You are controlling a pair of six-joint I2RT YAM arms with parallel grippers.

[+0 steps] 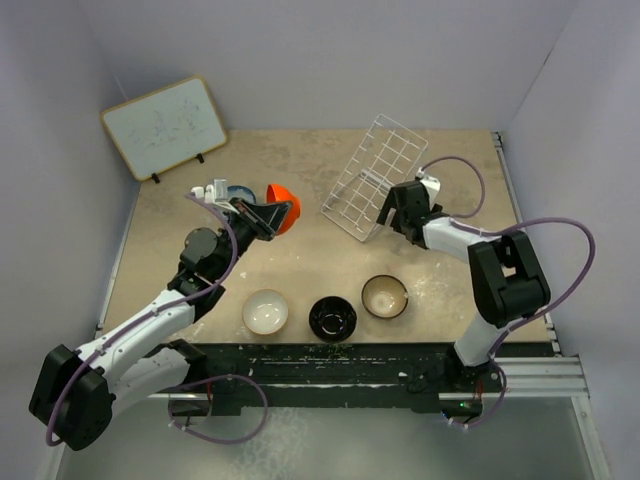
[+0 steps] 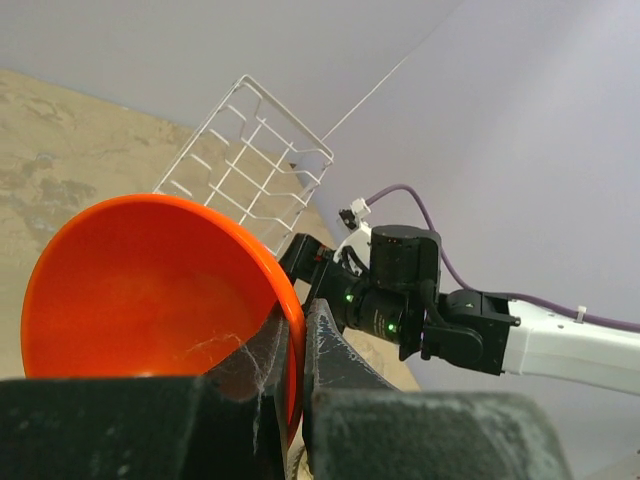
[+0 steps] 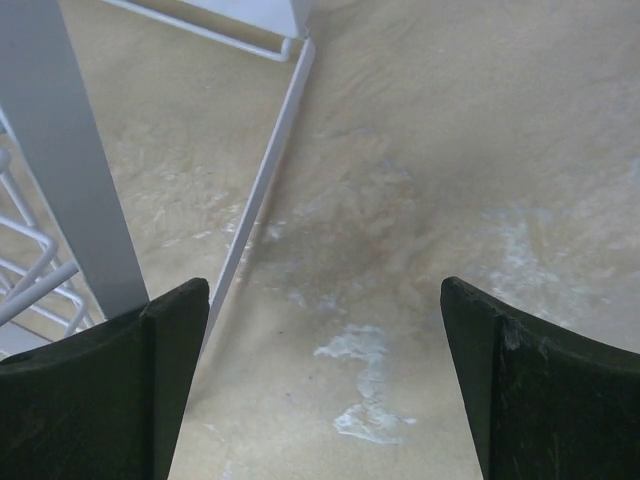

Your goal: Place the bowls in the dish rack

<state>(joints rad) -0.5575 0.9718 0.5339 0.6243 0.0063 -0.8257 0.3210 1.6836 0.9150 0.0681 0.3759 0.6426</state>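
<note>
Orange bowl (image 1: 284, 205) sits just above centre in the top view, tipped on its side and held by the left gripper (image 1: 262, 215). The left wrist view shows the hold closely. The left gripper (image 2: 297, 330) is closed tight on the rim at the bowl's lower right, one finger inside and one outside. The orange bowl (image 2: 150, 300) fills the lower left of that frame with its inside facing the camera. Whether it touches the table (image 1: 300, 270) I cannot tell.

The rack (image 1: 375, 175) stands right of the bowl and apart from it, in the upper centre-right of the top view, with its tall panel leaning. In the left wrist view the rack (image 2: 250, 160) shows above and behind the bowl.

The right gripper (image 1: 393, 212) is at the rack's lower right edge. In the right wrist view the right gripper (image 3: 320, 300) is spread wide and holds nothing. Rack (image 3: 262, 190) wires run by its left-hand finger, and bare table lies between the fingers.

Three bowls stand upright in a row along the lower middle of the top view: cream bowl (image 1: 266, 311), black bowl (image 1: 332, 318) and tan bowl (image 1: 384, 297). A blue bowl (image 1: 240, 191) peeks out behind the left wrist, mostly hidden. A whiteboard (image 1: 165, 127) stands at the upper left.
</note>
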